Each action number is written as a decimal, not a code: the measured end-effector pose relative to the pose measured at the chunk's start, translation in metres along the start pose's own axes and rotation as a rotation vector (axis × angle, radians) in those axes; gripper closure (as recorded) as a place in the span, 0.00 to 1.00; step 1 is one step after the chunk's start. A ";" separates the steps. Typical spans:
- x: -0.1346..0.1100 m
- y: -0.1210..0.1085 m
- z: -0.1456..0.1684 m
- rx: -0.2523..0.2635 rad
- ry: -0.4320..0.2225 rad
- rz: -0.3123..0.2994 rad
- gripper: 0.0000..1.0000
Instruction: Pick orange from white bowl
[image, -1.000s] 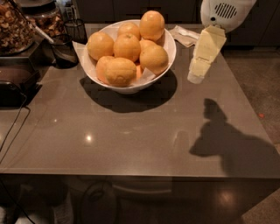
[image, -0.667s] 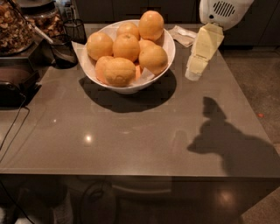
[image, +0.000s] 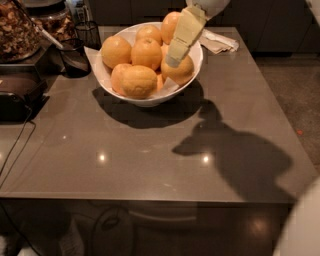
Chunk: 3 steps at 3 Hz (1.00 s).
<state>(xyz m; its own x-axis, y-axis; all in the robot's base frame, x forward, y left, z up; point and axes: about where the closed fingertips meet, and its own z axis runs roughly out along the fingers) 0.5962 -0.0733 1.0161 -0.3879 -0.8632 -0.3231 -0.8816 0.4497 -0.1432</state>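
The gripper hangs over the white bowl, its tip on the orange at three o'clock; it is open. Other oranges crowd in from nine o'clock, and napkins lie at two o'clock outside the bowl.

The round, dimpled oranges were a matte yellow-orange, heaped in a glossy white bowl with a white paper lining. The pale cream-yellow gripper hung toward the bowl's three o'clock. The smooth tabletop was grey-brown, dotted with bright glints, with a dark shadow at four o'clock.
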 end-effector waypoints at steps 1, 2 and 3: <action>-0.054 0.008 0.012 -0.059 -0.063 -0.026 0.00; -0.064 0.003 0.012 -0.039 -0.104 -0.022 0.00; -0.073 -0.005 0.021 -0.037 -0.125 0.040 0.00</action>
<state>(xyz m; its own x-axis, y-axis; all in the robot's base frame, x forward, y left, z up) 0.6345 -0.0078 1.0206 -0.3885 -0.8082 -0.4425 -0.8763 0.4725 -0.0936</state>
